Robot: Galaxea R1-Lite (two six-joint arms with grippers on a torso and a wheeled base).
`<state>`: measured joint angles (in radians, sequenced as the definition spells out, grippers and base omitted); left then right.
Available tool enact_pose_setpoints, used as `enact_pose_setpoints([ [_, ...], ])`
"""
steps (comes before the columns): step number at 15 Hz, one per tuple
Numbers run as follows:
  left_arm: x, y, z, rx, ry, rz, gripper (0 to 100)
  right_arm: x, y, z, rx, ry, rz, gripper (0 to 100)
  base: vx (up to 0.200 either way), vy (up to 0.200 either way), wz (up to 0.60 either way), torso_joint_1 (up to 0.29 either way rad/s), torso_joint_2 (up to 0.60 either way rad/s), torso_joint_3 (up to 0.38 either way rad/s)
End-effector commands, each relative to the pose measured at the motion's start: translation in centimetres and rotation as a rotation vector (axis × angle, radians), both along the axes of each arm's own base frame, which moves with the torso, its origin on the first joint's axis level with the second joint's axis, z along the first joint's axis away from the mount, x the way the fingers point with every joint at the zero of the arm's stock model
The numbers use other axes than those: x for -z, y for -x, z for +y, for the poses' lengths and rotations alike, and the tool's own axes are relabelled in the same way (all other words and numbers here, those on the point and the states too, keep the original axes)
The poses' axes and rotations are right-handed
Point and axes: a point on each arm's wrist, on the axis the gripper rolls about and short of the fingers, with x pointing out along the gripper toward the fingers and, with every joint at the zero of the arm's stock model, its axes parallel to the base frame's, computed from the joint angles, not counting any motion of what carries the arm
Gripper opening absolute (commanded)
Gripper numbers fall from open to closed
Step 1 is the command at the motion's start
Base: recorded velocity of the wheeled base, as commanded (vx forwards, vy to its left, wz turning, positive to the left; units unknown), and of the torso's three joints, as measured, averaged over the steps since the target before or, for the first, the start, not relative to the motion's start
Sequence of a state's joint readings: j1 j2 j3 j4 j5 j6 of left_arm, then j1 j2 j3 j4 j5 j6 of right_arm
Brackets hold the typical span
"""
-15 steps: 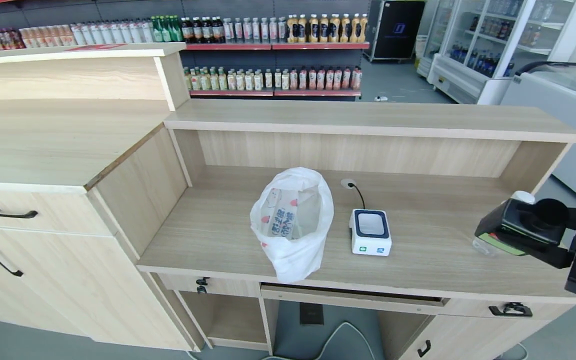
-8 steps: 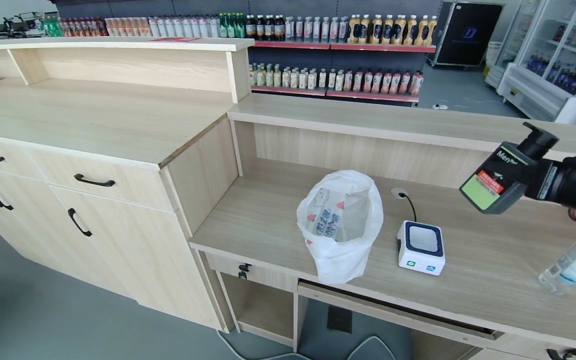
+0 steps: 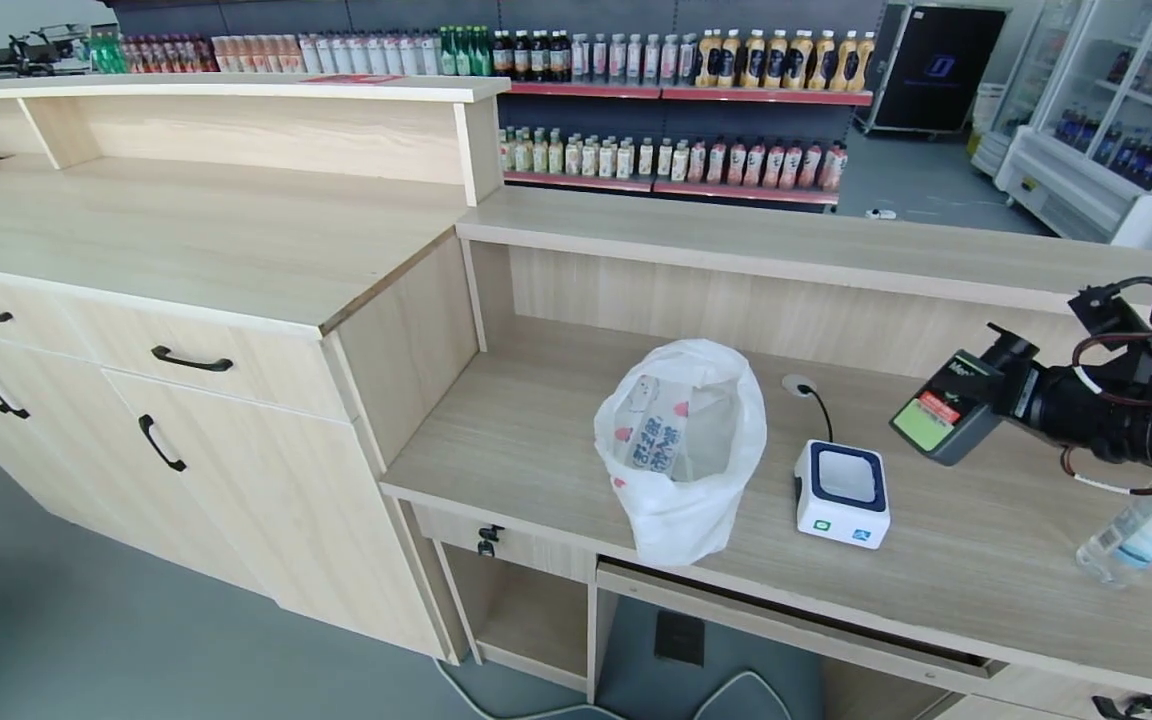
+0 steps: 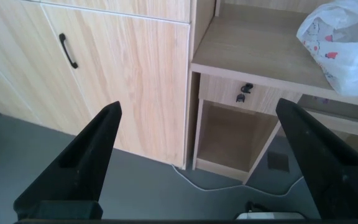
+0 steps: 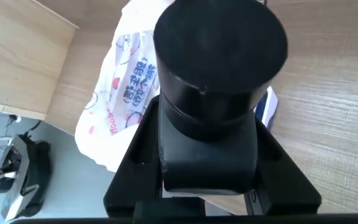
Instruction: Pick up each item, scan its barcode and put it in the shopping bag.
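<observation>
My right gripper [image 3: 1021, 400] is shut on a dark pump bottle [image 3: 941, 420] with a green and red label. It holds the bottle tilted in the air, just right of and above the white scanner [image 3: 841, 492] on the desk. In the right wrist view the bottle's black top [image 5: 219, 74] sits between my fingers, with the shopping bag [image 5: 126, 87] and the scanner's edge [image 5: 267, 106] beyond it. The white shopping bag [image 3: 681, 450] stands open left of the scanner with print on the bag itself. My left gripper [image 4: 199, 107] hangs open above desk level, left of the bag [image 4: 344, 43].
A clear bottle [image 3: 1141, 530] stands upright on the desk [image 3: 946, 560] at the far right, under my right arm. A raised counter ledge runs behind the desk. A taller cabinet [image 3: 186, 250] with drawers stands to the left. The scanner's cable runs to a hole behind it.
The head camera swung left at first. Since then my right gripper has brought the pump bottle down and left, closer to the scanner. Bag, scanner and clear bottle stayed put.
</observation>
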<state>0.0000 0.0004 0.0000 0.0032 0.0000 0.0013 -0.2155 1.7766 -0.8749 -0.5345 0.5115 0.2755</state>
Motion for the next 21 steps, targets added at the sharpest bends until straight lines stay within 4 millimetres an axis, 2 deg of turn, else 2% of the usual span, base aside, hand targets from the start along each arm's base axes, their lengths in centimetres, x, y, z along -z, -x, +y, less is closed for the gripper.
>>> enact_pose_setpoints([
  [1, 0.0, 0.0, 0.0, 0.000, 0.000, -0.001, 100, 2.1, -1.9, -0.7, -0.029, -0.001, 0.041, 0, 0.000, 0.000, 0.00, 0.000, 0.00, 0.000],
  [7, 0.0, 0.0, 0.0, 0.000, 0.000, -0.001, 100, 5.6, -4.1, -0.7, -0.221, 0.126, 0.030, 0, 0.000, 0.000, 0.00, 0.000, 0.00, 0.000],
  [10, 0.0, 0.0, 0.0, 0.000, 0.000, -0.001, 100, 6.1, -5.2, -0.6, -0.244, 0.123, 0.025, 0, 0.000, 0.000, 0.00, 0.000, 0.00, 0.000],
  [14, 0.0, 0.0, 0.0, 0.000, 0.000, -0.001, 100, 6.5, -7.0, 0.9, -0.330, 0.106, 0.000, 0, 0.000, 0.000, 0.00, 0.000, 0.00, 0.000],
  [21, 0.0, 0.0, 0.0, 0.000, 0.000, -0.001, 100, 8.1, -8.2, 1.8, -0.366, 0.140, 0.010, 0, 0.000, 0.000, 0.00, 0.000, 0.00, 0.000],
])
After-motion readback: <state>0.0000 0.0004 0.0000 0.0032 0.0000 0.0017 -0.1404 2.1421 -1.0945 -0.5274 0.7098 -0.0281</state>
